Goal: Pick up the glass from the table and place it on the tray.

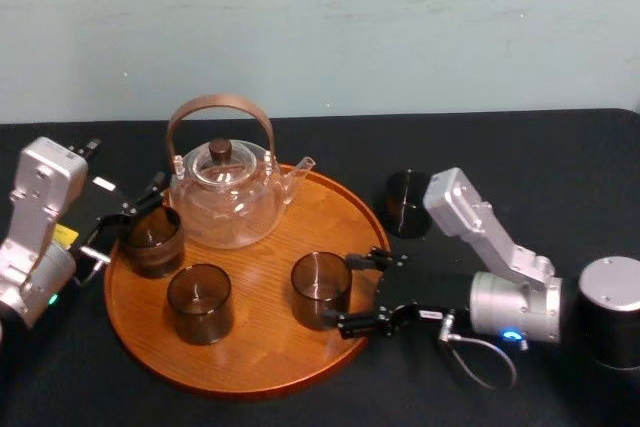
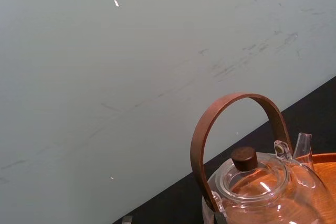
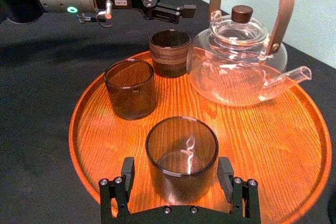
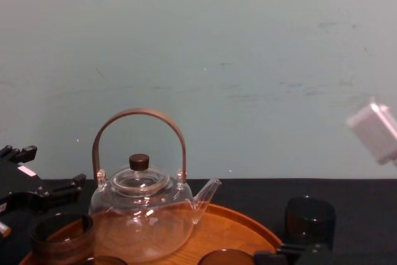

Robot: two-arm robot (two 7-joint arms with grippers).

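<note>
Tray holds three glasses, table holds one.

Glass teapot upright, closed; black tabletop; pale green wall behind.

— What sort of place is this?

— A robot lab or test room rather than a home. A table draped in plain black cloth stands against a bare pale-green painted wall marked with scuffs, with no furnishings around it.

— But there's a tea set.

— Yes: a large round orange-brown wooden tray holds a clear glass teapot with a bent brown handle and dark smoked-glass cups. The left silver-grey robot arm and the right silver-grey robot arm reach in from either side, small status lights glowing.
</note>
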